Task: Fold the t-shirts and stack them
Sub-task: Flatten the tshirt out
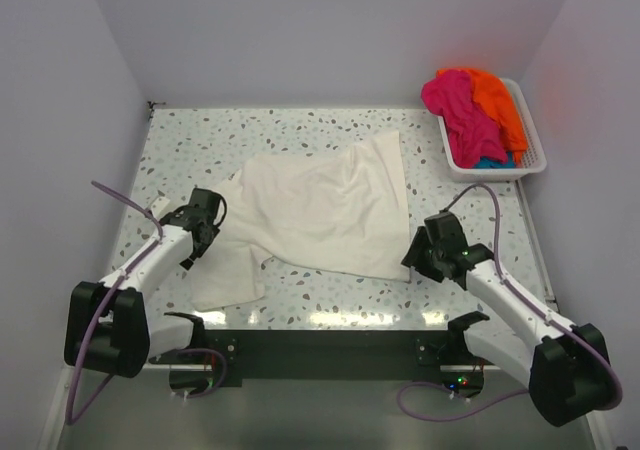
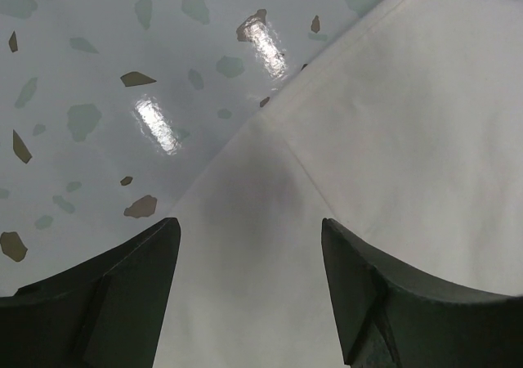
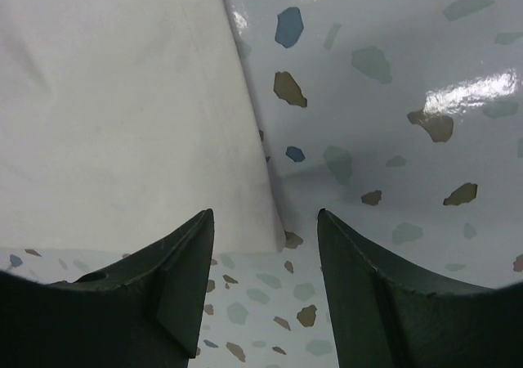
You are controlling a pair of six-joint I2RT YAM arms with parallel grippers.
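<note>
Barely started: cream t-shirt (image 1: 320, 210) spread unfolded mid-table, left gripper (image 2: 249, 241) at its 9 o'clock and right gripper (image 3: 265, 221) at 4 o'clock, both jaws wide and empty; pink tee (image 1: 455, 105), orange tee (image 1: 497, 100) and teal tee (image 1: 490, 162) wait in the basket (image 1: 480, 174) at 1 o'clock.

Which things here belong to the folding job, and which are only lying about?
For the job: cream t-shirt, pink t-shirt, orange t-shirt, teal t-shirt.
Only lying about: white basket, speckled table.
</note>
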